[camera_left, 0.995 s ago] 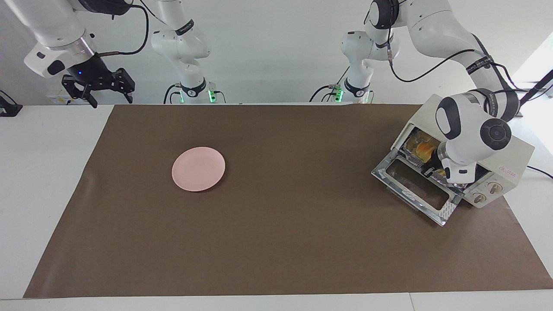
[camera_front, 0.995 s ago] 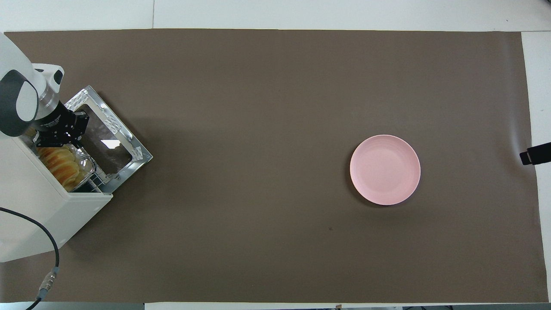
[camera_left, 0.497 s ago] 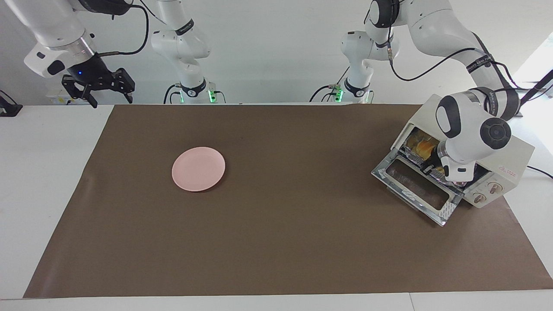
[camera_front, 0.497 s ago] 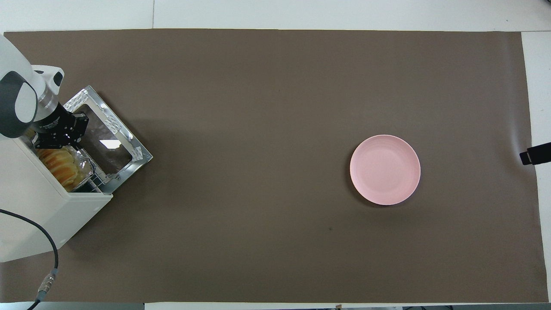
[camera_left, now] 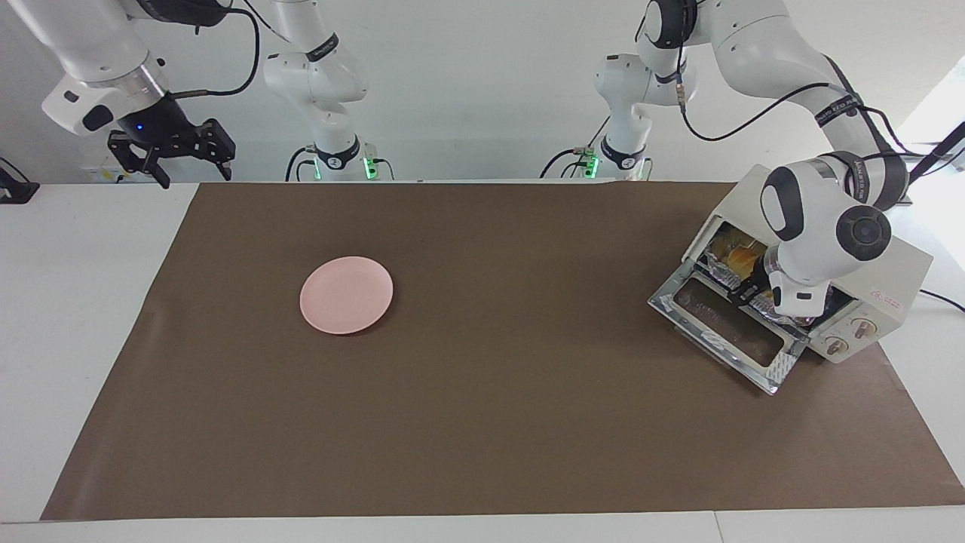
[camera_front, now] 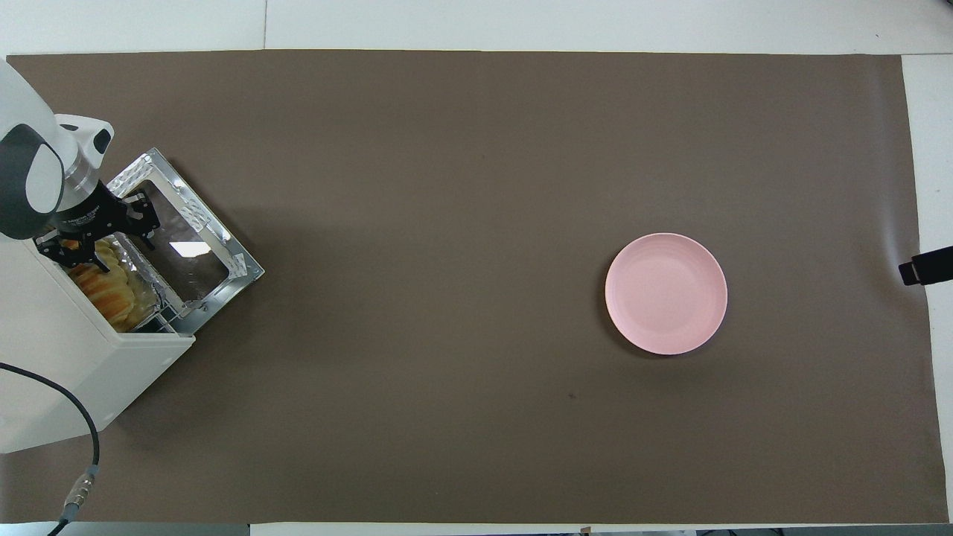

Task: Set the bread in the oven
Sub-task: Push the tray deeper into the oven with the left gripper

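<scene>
Left gripper (camera_front: 97, 242) hangs at the mouth of the one oven (camera_front: 89, 372), fingers spread apart and holding nothing — the one bread (camera_front: 104, 294) lies inside on a foil tray (camera_front: 149, 286). Right gripper (camera_left: 170, 154) waits, unclenched — one pink plate (camera_left: 346, 294) on the mat.
</scene>
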